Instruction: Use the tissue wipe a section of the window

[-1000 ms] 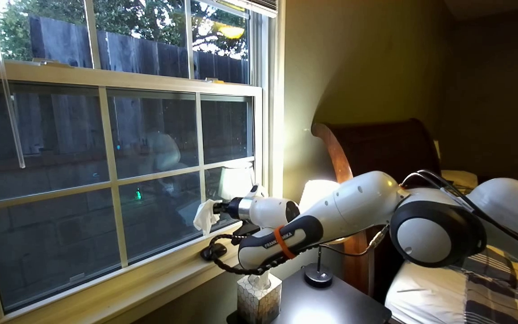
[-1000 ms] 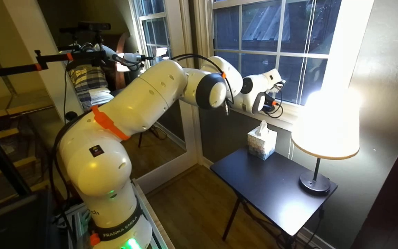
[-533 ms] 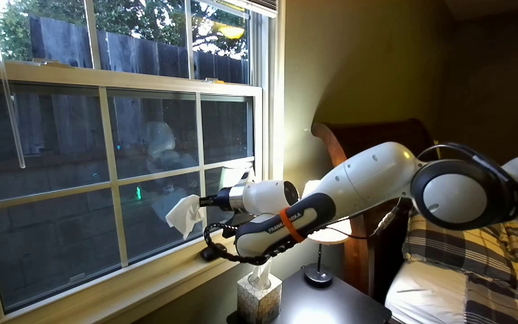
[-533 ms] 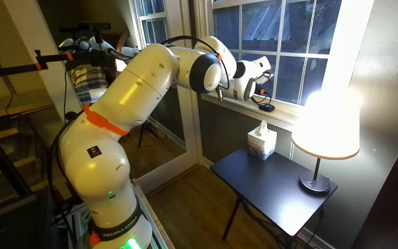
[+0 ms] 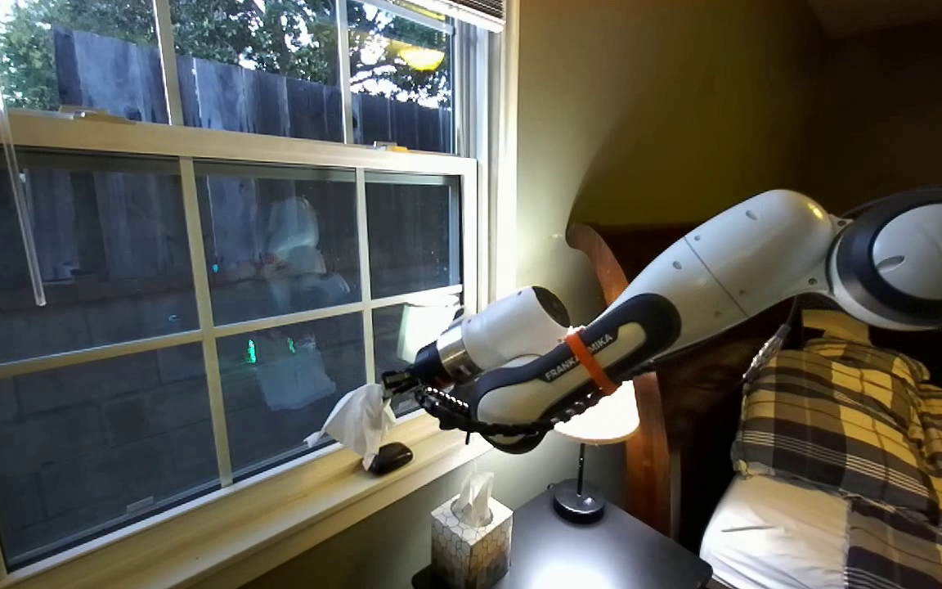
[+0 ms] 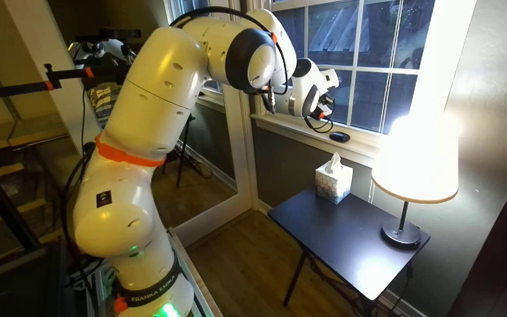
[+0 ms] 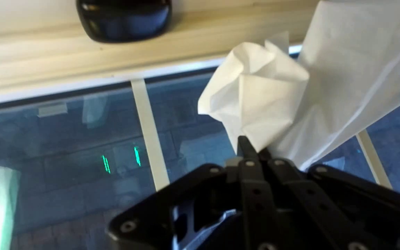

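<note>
Hanging from the tool (image 7: 254, 149), the tissue (image 7: 328, 83) is clamped between fingers (image 7: 251, 175) that sit close together, gathered at the pinch and splayed wide beyond it. One part bunches into a crumpled pocket; another spreads as a loose sheet. In an exterior view it droops over the sill (image 5: 275, 499) in front of the window (image 5: 209, 334), a lower corner overlapping the black object (image 5: 392, 458) on the sill from that angle; in the wrist view the two show apart. Whether the tissue touches the window, I cannot tell. The arm (image 5: 700, 278) reaches in with the tool tilted downward, and the lower part of the window carries pale reflections and green glints (image 5: 252, 352). In both exterior views the carton (image 6: 334, 182) and the lit lamp (image 6: 414, 163) stand apart on the table (image 6: 346, 233), a tuft of paper (image 6: 335, 164) rising from the carton's top. The bed (image 5: 863, 450), plaid and white, shows below the arm in an exterior view.
</note>
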`<act>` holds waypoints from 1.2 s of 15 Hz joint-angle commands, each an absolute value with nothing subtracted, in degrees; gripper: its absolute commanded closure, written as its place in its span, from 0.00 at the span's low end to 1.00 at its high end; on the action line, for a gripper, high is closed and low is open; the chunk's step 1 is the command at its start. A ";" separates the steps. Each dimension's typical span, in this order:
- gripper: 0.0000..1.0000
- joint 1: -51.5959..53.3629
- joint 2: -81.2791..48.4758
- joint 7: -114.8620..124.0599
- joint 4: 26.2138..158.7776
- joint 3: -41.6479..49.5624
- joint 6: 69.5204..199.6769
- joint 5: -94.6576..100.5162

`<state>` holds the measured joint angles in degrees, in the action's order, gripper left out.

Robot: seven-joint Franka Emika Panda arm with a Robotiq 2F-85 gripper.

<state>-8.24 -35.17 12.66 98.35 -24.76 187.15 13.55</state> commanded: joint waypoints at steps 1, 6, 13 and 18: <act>1.00 -19.95 -26.24 13.26 112.54 -35.26 179.65 12.98; 1.00 -36.08 -19.67 10.95 123.04 -49.75 166.21 7.02; 0.99 -27.91 -16.92 -0.05 121.50 -40.53 159.79 -7.23; 1.00 -25.45 -16.58 0.78 121.15 -39.14 156.43 -8.44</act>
<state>-32.46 -18.90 4.93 121.38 -45.77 159.98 -0.69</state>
